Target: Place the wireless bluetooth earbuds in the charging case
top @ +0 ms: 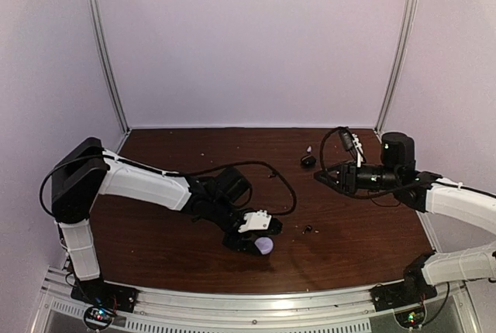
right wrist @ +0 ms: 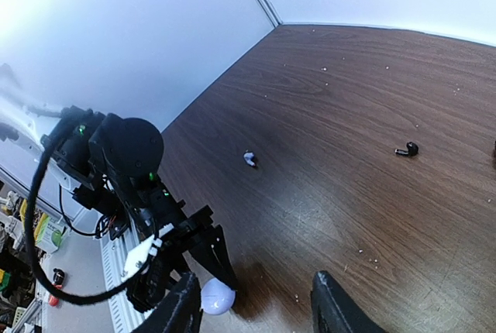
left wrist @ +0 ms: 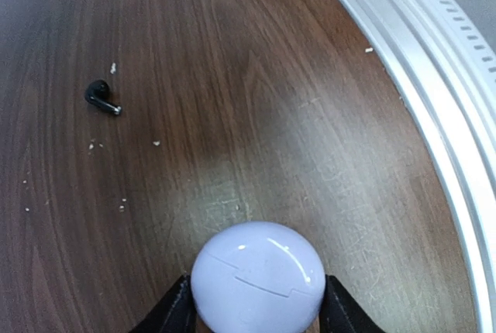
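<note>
One lilac charging case (top: 265, 246) in top view, clenched in left jaws near surface (top: 194, 263) front; black earbud (top: 308, 229) just right | left wrist: jaws grasping case, black earbud apart | right wrist: right jaws released, empty; pale earbud (right wrist: 249, 158) on surface

The left arm (top: 143, 184) and right arm (top: 465, 205) had white shells on their long links and bulky black housings at the joints. A loose black cable (top: 293, 193) looped off the left wrist, and the black base (top: 99, 314) showed small coloured lights. The left gripper (top: 262, 245) had a white block above black fingers (left wrist: 172, 311).
</note>
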You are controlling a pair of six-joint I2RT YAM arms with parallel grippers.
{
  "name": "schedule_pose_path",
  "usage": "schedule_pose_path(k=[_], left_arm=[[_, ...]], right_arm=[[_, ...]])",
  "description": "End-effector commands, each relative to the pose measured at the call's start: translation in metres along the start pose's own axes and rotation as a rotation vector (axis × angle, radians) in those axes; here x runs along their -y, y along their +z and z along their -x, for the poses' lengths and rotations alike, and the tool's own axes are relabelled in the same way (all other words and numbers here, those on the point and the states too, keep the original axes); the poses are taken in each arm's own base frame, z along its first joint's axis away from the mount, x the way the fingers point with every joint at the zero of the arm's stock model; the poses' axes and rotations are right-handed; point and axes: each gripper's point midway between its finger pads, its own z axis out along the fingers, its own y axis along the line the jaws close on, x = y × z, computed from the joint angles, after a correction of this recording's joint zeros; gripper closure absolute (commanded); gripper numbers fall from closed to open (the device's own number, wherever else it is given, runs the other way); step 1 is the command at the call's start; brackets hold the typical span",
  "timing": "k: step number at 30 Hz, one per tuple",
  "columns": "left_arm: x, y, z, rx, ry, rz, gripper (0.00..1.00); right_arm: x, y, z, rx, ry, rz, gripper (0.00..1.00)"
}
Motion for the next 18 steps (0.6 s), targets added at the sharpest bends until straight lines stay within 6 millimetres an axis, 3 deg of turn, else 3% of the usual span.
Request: schedule_pose_path(k=[1, 9, 14, 18], left_arm=[[-0.012, -0.042, 0.049, 0.19, -0.009, 0.037, 0.6], [0.014, -0.113, 0.095, 0.422, -0.075, -0.074, 0.64], [0.033, -0.148, 0.108, 0.546, -0.118, -0.165, 0.67], [0.049, -0.164, 0.113, 0.593, -0.131, -0.25, 0.68]], right_arm=[[-0.006, -0.01, 0.012, 0.07, -0.087, -0.002, 0.5], [-0.046, -0.03, 0.038, 0.241, -0.268, 0.099, 0.49], [-0.087, -0.017, 0.041, 0.21, -0.441, 0.223, 0.49], [-0.121, -0.003, 0.036, 0.138, -0.612, 0.322, 0.5]])
